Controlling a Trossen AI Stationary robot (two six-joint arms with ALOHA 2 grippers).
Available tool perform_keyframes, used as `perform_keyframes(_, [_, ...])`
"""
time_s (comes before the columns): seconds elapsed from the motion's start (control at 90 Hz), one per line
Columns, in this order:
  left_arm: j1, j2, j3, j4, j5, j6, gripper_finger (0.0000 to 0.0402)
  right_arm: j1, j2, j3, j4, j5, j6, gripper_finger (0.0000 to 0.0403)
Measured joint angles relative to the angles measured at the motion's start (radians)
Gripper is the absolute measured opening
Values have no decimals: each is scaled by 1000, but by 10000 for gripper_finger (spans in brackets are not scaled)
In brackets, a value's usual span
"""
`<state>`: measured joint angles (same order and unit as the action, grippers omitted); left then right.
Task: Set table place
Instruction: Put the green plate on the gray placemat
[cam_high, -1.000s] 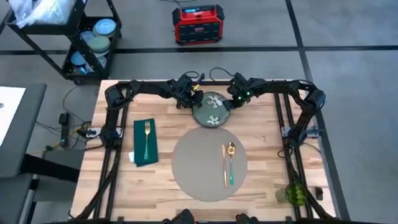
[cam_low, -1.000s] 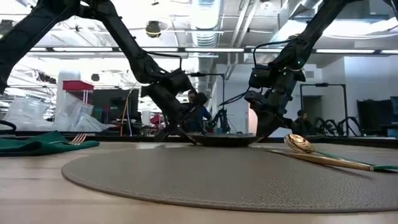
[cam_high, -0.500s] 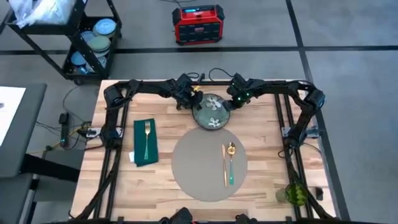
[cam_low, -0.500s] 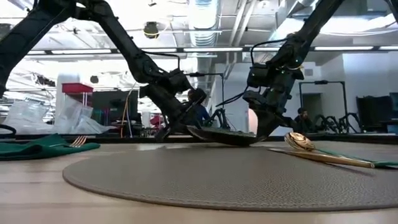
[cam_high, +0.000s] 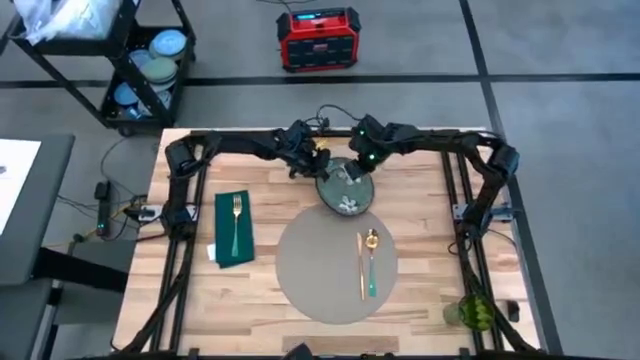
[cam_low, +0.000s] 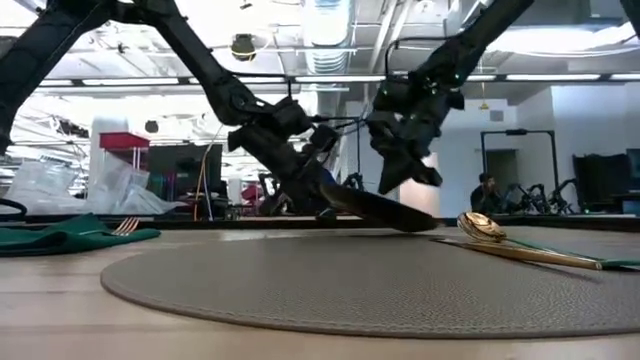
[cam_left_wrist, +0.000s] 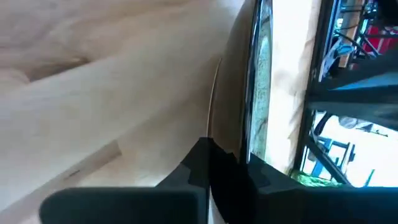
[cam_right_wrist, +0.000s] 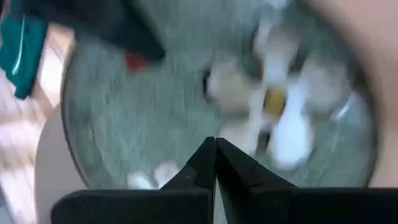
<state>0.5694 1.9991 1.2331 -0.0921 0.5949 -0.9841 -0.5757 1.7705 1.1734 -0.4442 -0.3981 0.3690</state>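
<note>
- Left gripper (cam_high: 318, 166) at the far middle of the butcher-block table (cam_high: 420, 290), fingers pinched on the far-left rim of a grey-green flowered plate (cam_high: 346, 190); left wrist view shows the rim edge-on between the dark fingers (cam_left_wrist: 214, 171).
- Plate tilted: low view has its gripped side raised and its other edge (cam_low: 385, 212) down at or near the table surface, just beyond the placemat. The slope falls away from the left gripper toward the right arm's side.
- Right gripper (cam_high: 356, 170) just beside the left one, above the plate's far edge, off the rim in the low view (cam_low: 400, 180). Its fingers (cam_right_wrist: 214, 158) are pressed together, holding nothing; the flower pattern fills its wrist view.
- Round grey placemat (cam_high: 310, 265) lies flat on the near side of both grippers; the plate's near edge meets or just overlaps its far rim.
- Gold spoon (cam_high: 371, 262) and gold knife (cam_high: 361, 265) on the mat's right part, long axes running near-to-far.
- Green napkin (cam_high: 233, 228) with gold fork (cam_high: 237, 222) lies to the mat's left, near the left arm's base.
</note>
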Motion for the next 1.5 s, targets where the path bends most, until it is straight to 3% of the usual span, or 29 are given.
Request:
perform_keyframes(0.222, [11, -3, 2, -8, -25, 29, 7, 32, -14, 26, -64, 132, -53, 1])
perform_keyframes(0.333, [23, -33, 1, -41, -35, 56, 6, 19, -45, 26, -193, 201, -82, 0])
perform_keyframes(0.533, [34, -129, -6, -169, -24, 106, 6, 14, -179, 26, -330, 381, -141, 0])
perform_keyframes(0.689, [-15, -235, -134, -188, -52, 73, 6, -5, -291, 25, -400, 436, -161, 0])
perform_keyframes(0.833, [-82, -424, -350, -82, -70, -94, 5, -20, -368, 25, -443, 460, -163, 0])
perform_keyframes(1.033, [-255, -751, -702, 320, -309, -541, 5, -23, -413, 25, -510, 524, -183, 0])
perform_keyframes(1.144, [-391, -843, -836, 372, -420, -673, 5, -22, -410, 24, -524, 527, -192, 0])
perform_keyframes(1.3, [-573, -828, -882, 359, -628, -767, 5, -14, -408, 24, -515, 528, -194, 0])
perform_keyframes(1.5, [-677, -698, -857, 504, -701, -764, 5, -7, -408, 24, -523, 529, -194, 0])
